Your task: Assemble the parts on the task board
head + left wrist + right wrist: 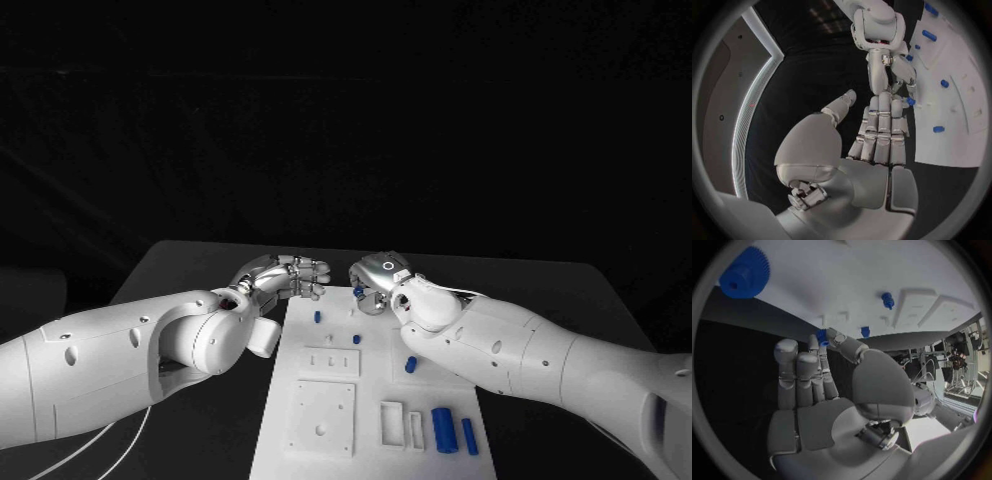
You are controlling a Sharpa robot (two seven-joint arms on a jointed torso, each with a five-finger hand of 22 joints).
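Right robot hand [387, 283] pinches a small blue plastic part [821, 336] at its fingertips over far end of white flat task board [325, 345] on the black bench [188, 262]. Left robot hand [289, 274] empty, fingers partly curled. Risk: thin pinch, part may twist/drop; hands nearly touching, could bump.

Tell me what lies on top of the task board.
On the task board lie small blue parts: two long cylinders near its close end and a few short pegs farther up. The right hand covers its far end, pinching a blue piece.
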